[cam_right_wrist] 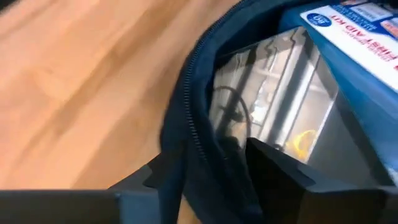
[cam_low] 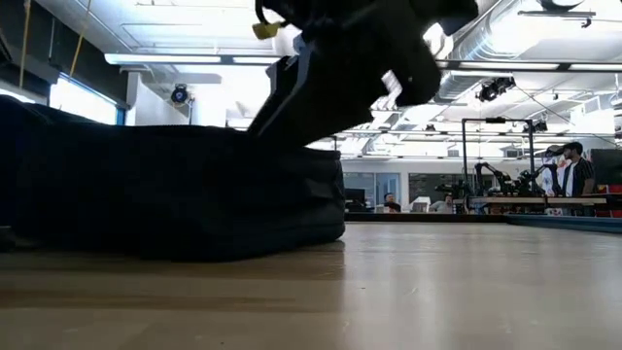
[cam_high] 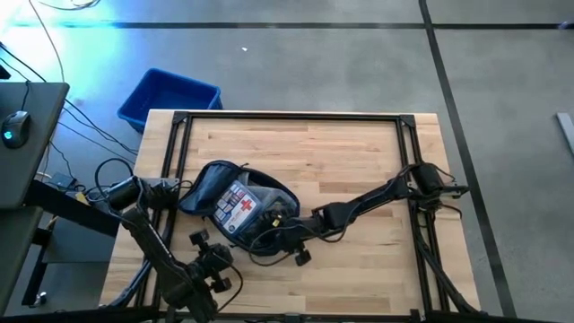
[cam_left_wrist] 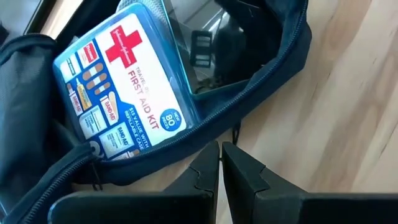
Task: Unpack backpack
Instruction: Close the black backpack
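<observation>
The dark navy backpack lies flat on the table's near-left part with its zipper opening gaping upward. Inside it lie a blue first aid kit and a clear plastic package. My right gripper reaches in from the right at the opening's right rim and is closing on it. My left gripper is shut and hangs just off the opening's near rim, above the wood; I see no touch. In the low view the backpack fills the left, with the right arm above it. My right gripper is closing on the backpack's zippered rim on the opening's right side. One finger is inside the bag and one finger outside, with bunched fabric between them. The fingers slant down from the table's right. The bag's body stays on the table.
A bright blue bin stands on the floor beyond the table's far-left corner. A side desk with a mouse is at the left. A loose strap with a buckle trails near the bag. Bare wood spreads to the far and right. People stand far off.
</observation>
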